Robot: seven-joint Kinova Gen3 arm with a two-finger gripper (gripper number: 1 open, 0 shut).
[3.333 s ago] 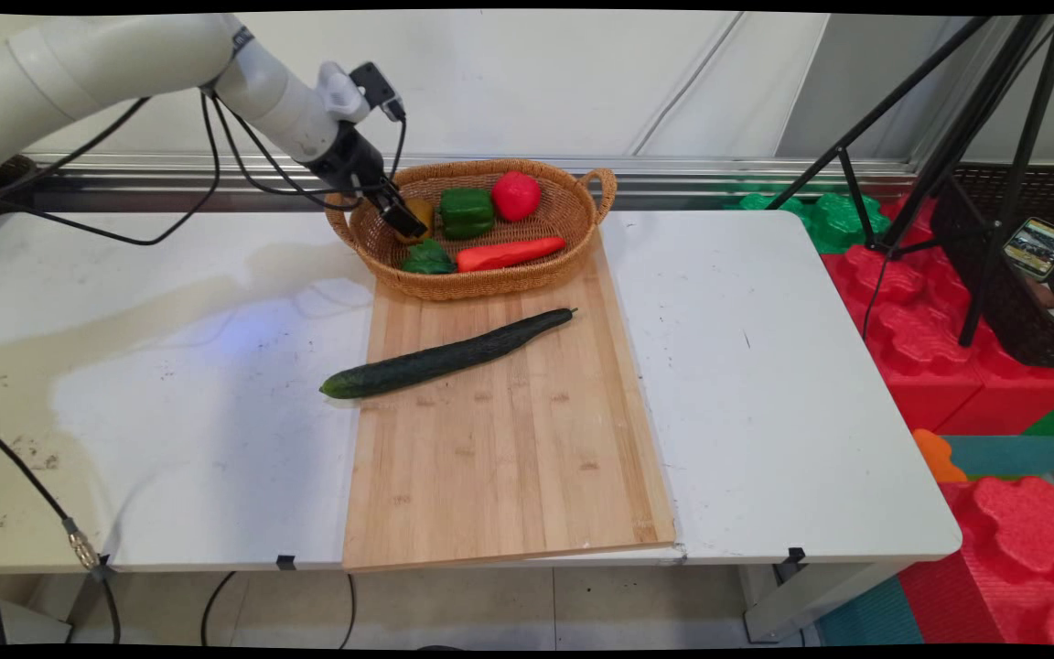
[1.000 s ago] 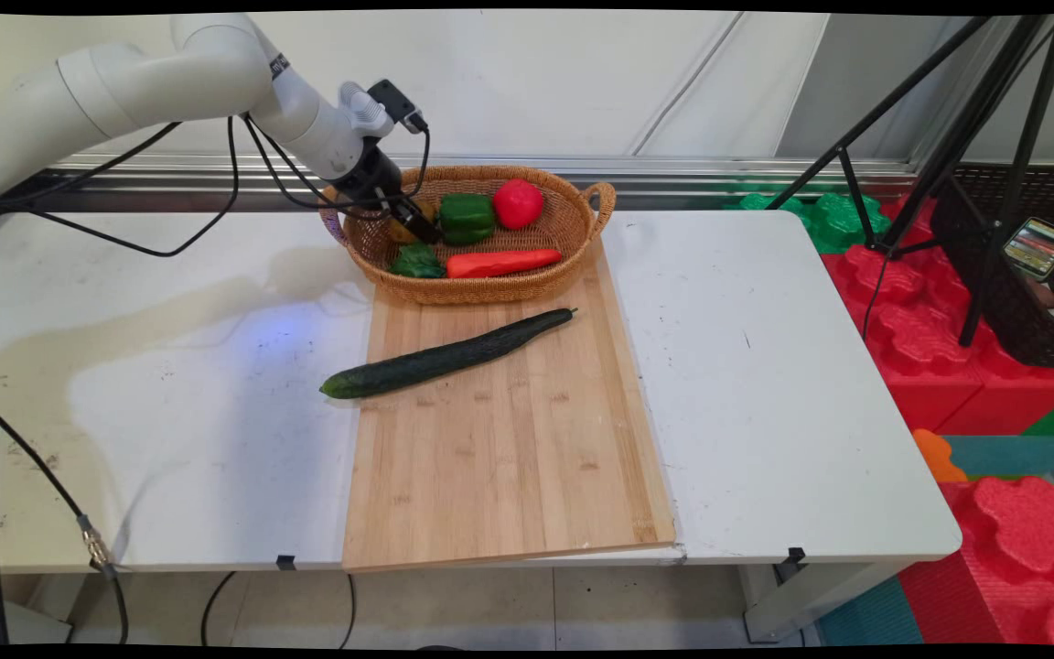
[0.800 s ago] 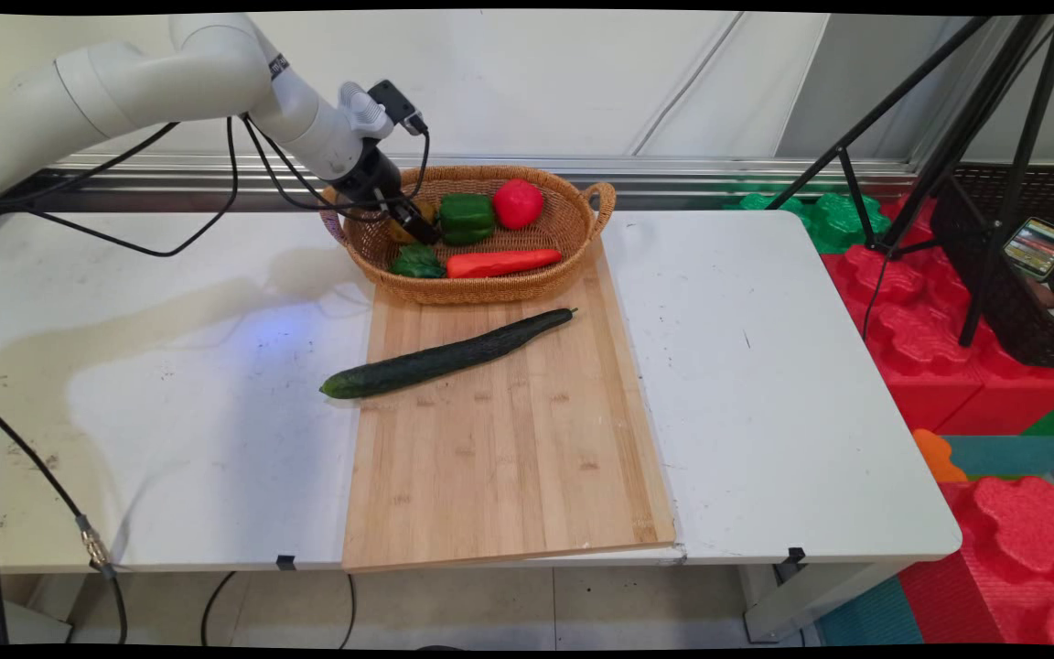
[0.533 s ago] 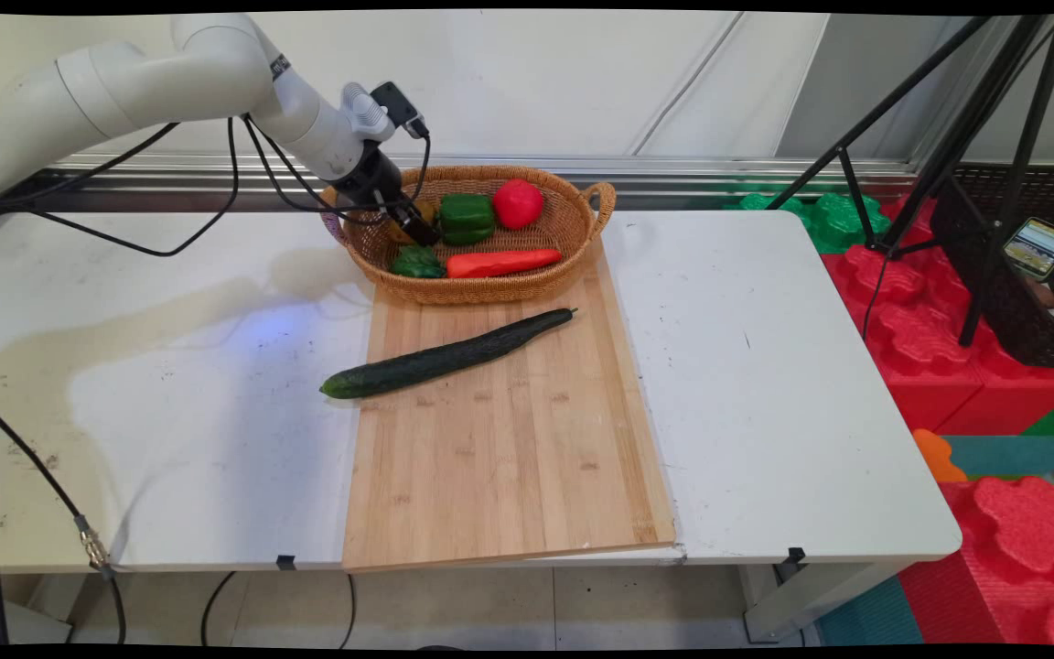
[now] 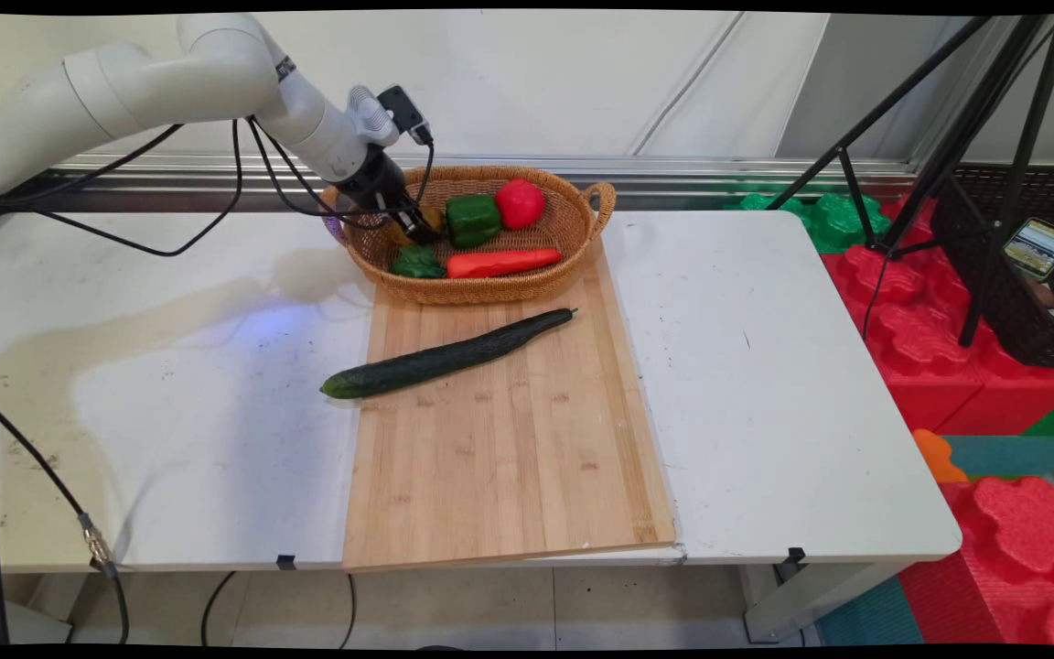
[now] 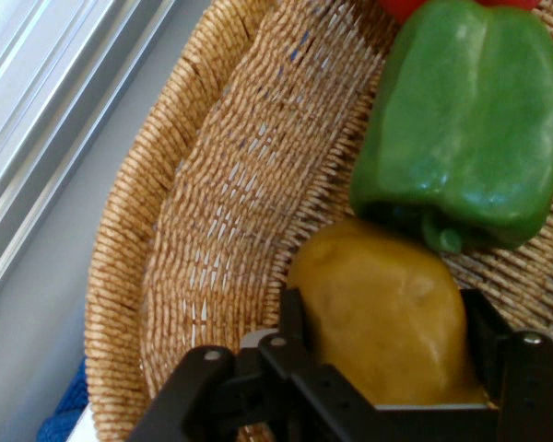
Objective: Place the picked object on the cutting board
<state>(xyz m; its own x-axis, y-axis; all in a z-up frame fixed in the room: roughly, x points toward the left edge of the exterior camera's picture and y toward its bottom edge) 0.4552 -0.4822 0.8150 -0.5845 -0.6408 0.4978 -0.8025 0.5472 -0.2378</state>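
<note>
My gripper (image 5: 419,229) reaches down into the left end of a woven basket (image 5: 490,288). In the hand view the gripper (image 6: 387,308) is shut on a yellow-brown potato (image 6: 378,276), with one finger pressed against each side of it. The potato (image 5: 433,218) shows only as a small patch beside the fingers in the main view. A green bell pepper (image 6: 465,120) lies right against the potato, on the basket's wicker floor. In the main view the pepper (image 5: 472,220) sits just right of the gripper.
The basket also holds a red round fruit (image 5: 519,202), a red-orange carrot (image 5: 501,262) and a small leafy green vegetable (image 5: 417,262). A long cucumber (image 5: 445,355) lies slantwise on the wooden cutting board (image 5: 509,458). A tripod (image 5: 948,119) and red foam blocks (image 5: 930,348) stand right of the table.
The hand has gone deeper into the basket's left end and is now still. The green pepper has been nudged a little to the right.
</note>
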